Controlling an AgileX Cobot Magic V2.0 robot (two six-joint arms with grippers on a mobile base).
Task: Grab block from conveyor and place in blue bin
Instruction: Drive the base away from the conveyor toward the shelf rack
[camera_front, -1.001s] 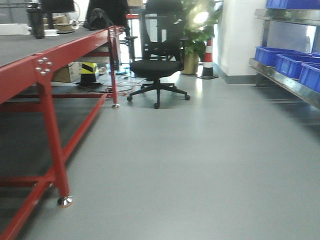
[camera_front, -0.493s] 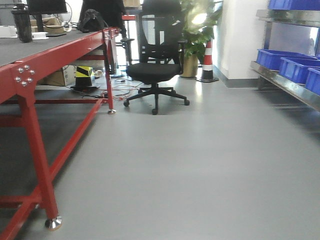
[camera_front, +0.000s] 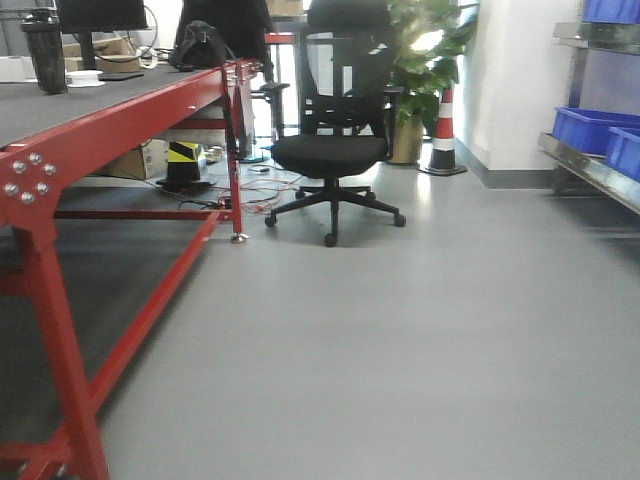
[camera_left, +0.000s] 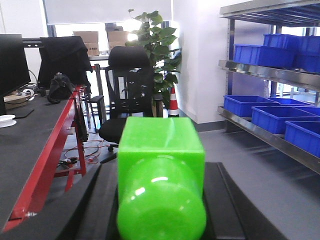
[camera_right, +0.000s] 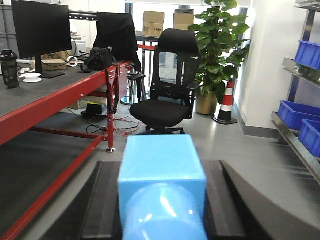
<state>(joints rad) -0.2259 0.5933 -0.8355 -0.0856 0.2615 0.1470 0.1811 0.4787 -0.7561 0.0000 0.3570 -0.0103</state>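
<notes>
My left pincer (camera_left: 161, 200) clamps a green block (camera_left: 160, 145), my right pincer (camera_right: 162, 205) a blue block (camera_right: 161, 160); any jolt could loosen either.

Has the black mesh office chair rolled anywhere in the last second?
No. The black mesh office chair keeps its spot against the striped traffic cone; the whole view shifted together.

wide, flat, matte black jaws on both wrists.
</notes>
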